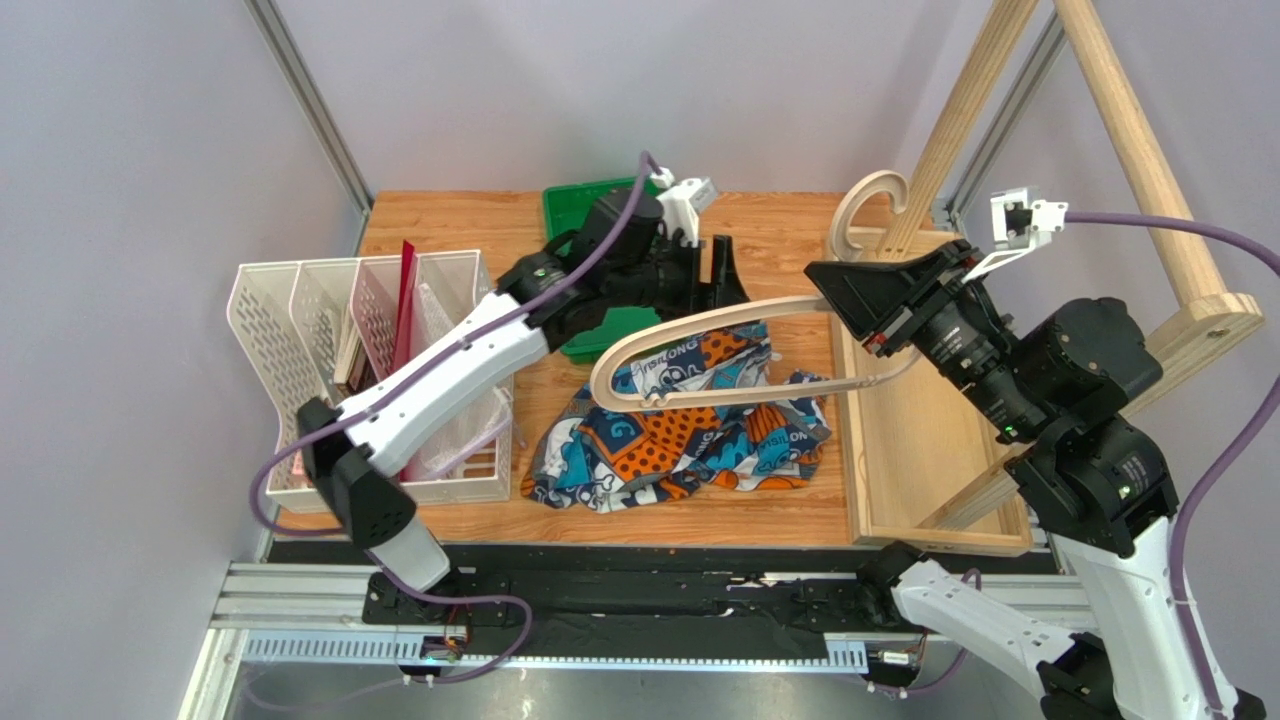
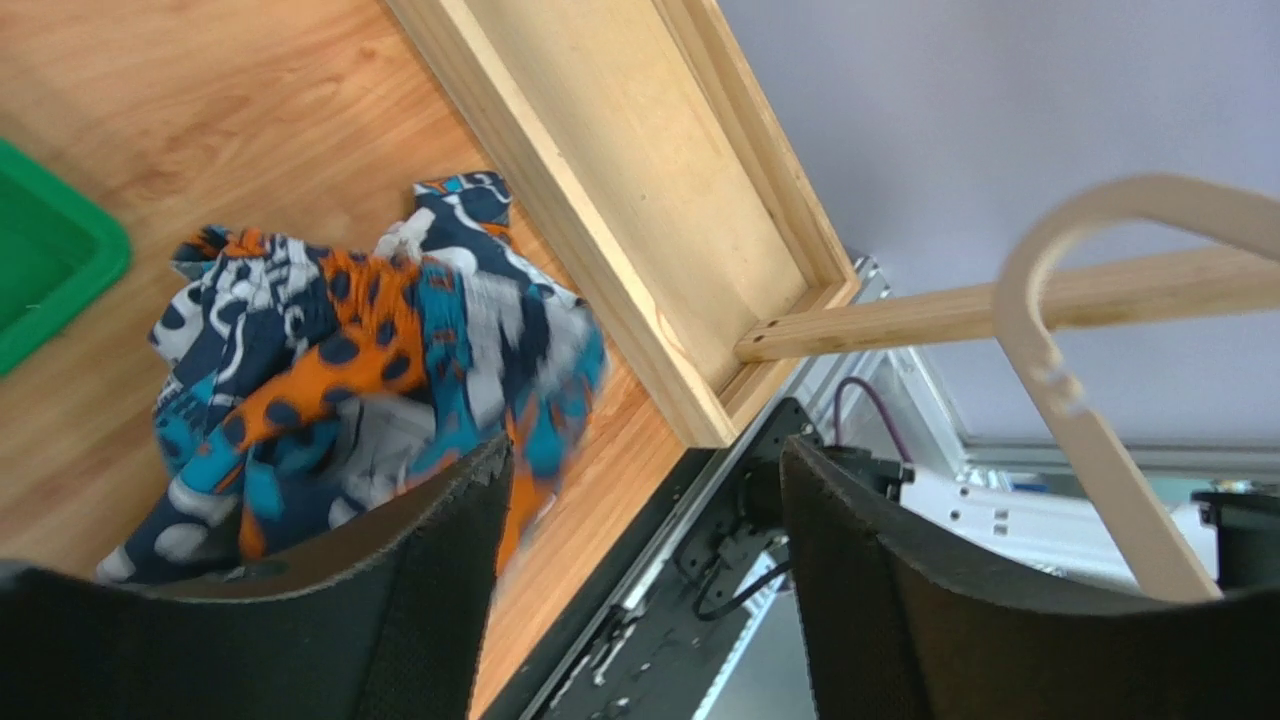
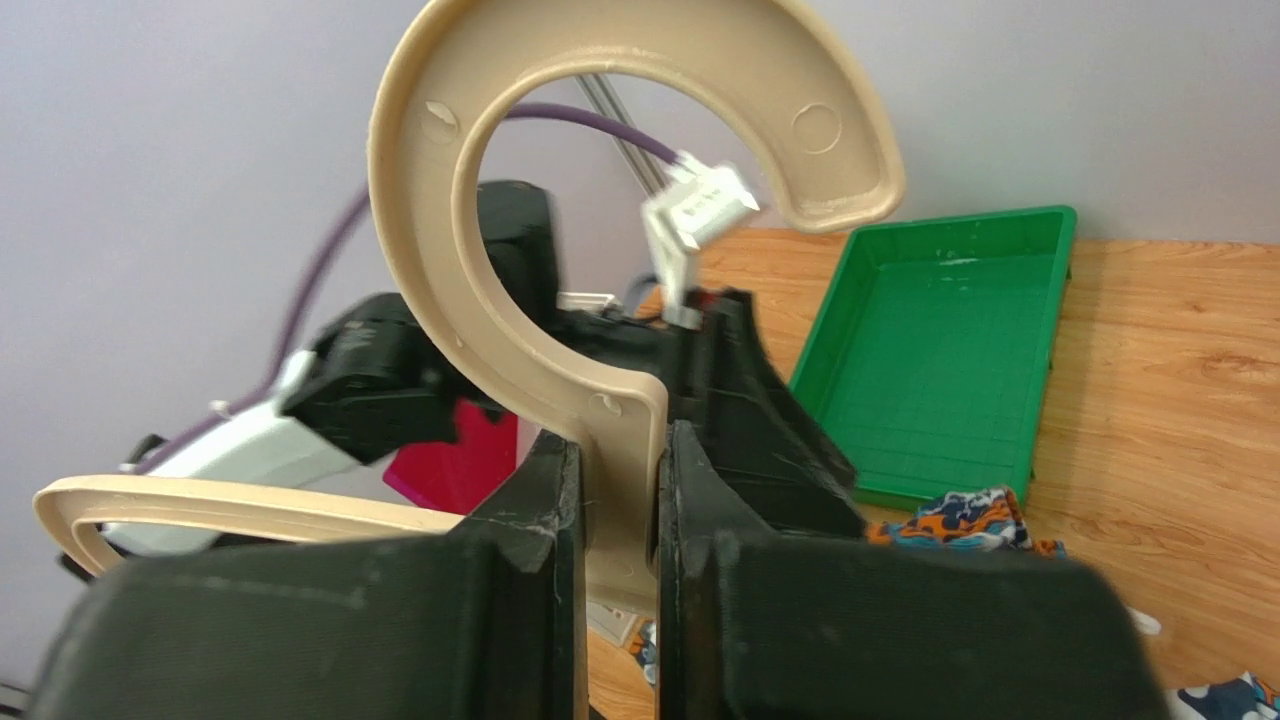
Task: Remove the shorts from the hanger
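The shorts [image 1: 676, 435] lie in a crumpled heap on the table, under the hanger [image 1: 661, 339]. The top view does not show whether any cloth still touches its lower bar. My right gripper [image 1: 845, 312] is shut on the hanger's neck [image 3: 619, 450], just below the rounded hook [image 3: 451, 225], and holds it above the table. My left gripper [image 1: 718, 278] is open and empty, above and behind the shorts. In the left wrist view the shorts [image 2: 346, 360] lie beyond the open gripper [image 2: 639, 585], their right edge blurred, and the hanger's curved end [image 2: 1052, 285] is bare.
A green tray [image 1: 571, 210] sits at the back of the table. A white slotted organiser [image 1: 361, 345] stands on the left. A wooden rack with a shallow base box [image 1: 917, 450] and thick slanted beams [image 1: 1142, 150] fills the right side.
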`<state>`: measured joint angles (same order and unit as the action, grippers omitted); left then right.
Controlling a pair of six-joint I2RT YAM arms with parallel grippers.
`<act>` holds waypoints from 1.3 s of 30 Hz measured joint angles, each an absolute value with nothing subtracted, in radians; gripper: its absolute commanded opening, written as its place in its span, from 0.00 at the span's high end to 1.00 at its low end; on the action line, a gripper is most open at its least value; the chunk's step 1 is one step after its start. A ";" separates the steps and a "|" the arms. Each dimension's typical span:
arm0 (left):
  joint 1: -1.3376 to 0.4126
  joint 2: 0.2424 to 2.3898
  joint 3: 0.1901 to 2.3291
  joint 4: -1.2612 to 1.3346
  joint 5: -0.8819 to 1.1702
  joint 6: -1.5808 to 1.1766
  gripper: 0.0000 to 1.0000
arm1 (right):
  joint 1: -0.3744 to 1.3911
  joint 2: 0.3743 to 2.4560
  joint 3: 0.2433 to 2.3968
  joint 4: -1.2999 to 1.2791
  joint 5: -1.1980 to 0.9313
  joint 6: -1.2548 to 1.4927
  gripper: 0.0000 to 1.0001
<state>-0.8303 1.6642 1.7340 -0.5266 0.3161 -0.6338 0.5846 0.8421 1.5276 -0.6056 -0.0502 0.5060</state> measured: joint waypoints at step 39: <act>-0.896 1.039 1.412 -0.556 0.358 -0.562 0.29 | 0.585 0.909 1.440 -0.745 0.004 0.230 1.00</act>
